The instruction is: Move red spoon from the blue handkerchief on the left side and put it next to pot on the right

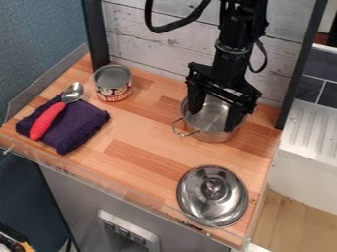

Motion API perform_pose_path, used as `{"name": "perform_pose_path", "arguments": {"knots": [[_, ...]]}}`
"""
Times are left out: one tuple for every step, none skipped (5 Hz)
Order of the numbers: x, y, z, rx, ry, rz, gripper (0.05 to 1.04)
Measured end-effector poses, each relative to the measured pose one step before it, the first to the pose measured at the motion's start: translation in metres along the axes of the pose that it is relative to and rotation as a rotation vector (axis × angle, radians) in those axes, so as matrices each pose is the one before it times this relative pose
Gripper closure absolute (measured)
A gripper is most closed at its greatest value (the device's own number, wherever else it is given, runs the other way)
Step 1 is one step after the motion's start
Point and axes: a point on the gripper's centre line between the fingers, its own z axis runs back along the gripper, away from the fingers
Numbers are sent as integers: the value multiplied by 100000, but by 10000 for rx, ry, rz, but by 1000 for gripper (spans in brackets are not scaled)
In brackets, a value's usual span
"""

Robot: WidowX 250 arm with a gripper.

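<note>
The claw (212, 120) hangs down over the shiny metal pot (212, 137) at the far right of the light wooden table (138, 130). Its two black fingers stand wide apart, one towards the left of the pot's mouth and one towards the right, and it has hold of nothing. The black arm (231, 47) comes down to it from the far side, with a black cable looping out to the left.

The spoon with the ridged red handle and silver metal bowl (47, 120) is at the left of the table, lying aslant on a folded, dark purple-blue knitted cloth (82, 123). The handle points to the near left, and the bowl sits at the far end, reaching past the cloth's edge.

Near the spoon's bowl, on its right, stands an upright tin can with a red and white label (113, 92). The pot is upright too, with a wire loop handle (186, 133) on its near left side. At the near right lies a round, shiny metal lid (197, 199), knob upwards, apart from the pot.

Behind the table is a panel of whitish wooden planks (141, 47), between a dark upright post on the left (95, 37) and another on the right (299, 64). To the right of the table is a white unit with a grooved top (309, 128).
</note>
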Motion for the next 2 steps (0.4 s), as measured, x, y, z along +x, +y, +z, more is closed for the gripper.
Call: {"name": "perform_pose_path", "arguments": {"knots": [[-372,-104,-1274,-50,371,97,83],[-1501,2160,109,-295,-38,514,83]]}}
